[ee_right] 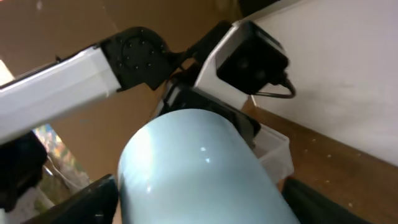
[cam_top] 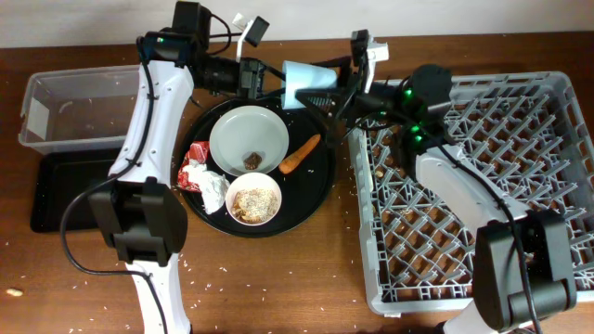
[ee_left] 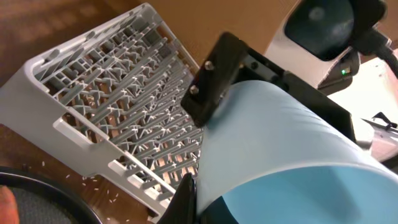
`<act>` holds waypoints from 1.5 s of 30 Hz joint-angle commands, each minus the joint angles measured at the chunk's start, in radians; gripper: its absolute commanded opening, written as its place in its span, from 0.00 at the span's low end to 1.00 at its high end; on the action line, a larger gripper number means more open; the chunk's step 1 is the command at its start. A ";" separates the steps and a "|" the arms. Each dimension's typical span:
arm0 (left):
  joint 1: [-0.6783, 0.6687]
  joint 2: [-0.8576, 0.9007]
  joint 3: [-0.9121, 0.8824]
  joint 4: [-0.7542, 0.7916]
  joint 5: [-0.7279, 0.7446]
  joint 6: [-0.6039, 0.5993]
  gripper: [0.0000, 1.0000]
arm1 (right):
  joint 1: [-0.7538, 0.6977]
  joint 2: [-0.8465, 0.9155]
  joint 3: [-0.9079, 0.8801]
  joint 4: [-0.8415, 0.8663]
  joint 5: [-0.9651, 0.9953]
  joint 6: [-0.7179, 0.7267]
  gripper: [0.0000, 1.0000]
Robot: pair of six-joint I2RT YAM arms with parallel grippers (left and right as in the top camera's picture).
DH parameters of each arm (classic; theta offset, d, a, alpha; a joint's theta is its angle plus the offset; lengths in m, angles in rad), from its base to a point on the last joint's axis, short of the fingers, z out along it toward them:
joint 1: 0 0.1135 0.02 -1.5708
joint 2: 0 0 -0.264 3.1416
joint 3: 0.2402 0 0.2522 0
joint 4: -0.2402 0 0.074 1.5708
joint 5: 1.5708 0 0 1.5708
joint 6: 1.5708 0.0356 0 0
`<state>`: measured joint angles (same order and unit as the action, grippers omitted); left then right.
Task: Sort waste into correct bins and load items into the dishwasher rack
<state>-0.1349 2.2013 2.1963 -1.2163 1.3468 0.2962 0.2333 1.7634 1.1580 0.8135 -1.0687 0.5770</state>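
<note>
The light-blue cup (cam_top: 306, 80) hangs on its side above the back edge of the round black tray (cam_top: 320, 199). My left gripper (cam_top: 271, 78) is shut on its rim, one finger inside and one outside (ee_left: 202, 208). My right gripper (cam_top: 339, 93) spans the cup's body from the other side, both fingers against it (ee_right: 199, 202). The cup fills the left wrist view (ee_left: 280, 143) and the right wrist view (ee_right: 193, 168). On the tray lie the grey plate (cam_top: 246, 130) with a brown lump (cam_top: 251, 160), the carrot piece (cam_top: 299, 155), the white bowl (cam_top: 255, 199) of pale scraps, the napkin (cam_top: 213, 188) and the red wrapper (cam_top: 195, 167).
The grey dishwasher rack (cam_top: 483, 186) fills the right side, and it also shows in the left wrist view (ee_left: 93, 99). The clear tub (cam_top: 70, 107) stands at the far left with the shallow black tray (cam_top: 56, 195) in front of it. Rice-like grains are scattered on the table.
</note>
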 commanded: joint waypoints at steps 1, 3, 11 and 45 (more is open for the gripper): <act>-0.003 0.011 -0.004 -0.003 -0.017 0.015 0.01 | 0.015 -0.003 0.008 0.013 -0.050 0.012 0.68; -0.001 0.011 -0.004 -0.004 -0.018 0.015 0.11 | 0.015 -0.003 0.008 0.014 -0.054 0.012 0.66; 0.054 0.011 -0.004 -0.003 -0.145 0.012 0.60 | -0.125 -0.003 0.008 -0.027 -0.087 0.027 0.62; 0.116 0.011 -0.004 0.024 -0.682 0.012 0.61 | -0.175 -0.247 0.010 -1.618 1.107 -0.548 0.70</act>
<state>-0.0208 2.2013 2.1944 -1.1915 0.6716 0.2993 0.0589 1.5249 1.1622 -0.8188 0.0162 0.0158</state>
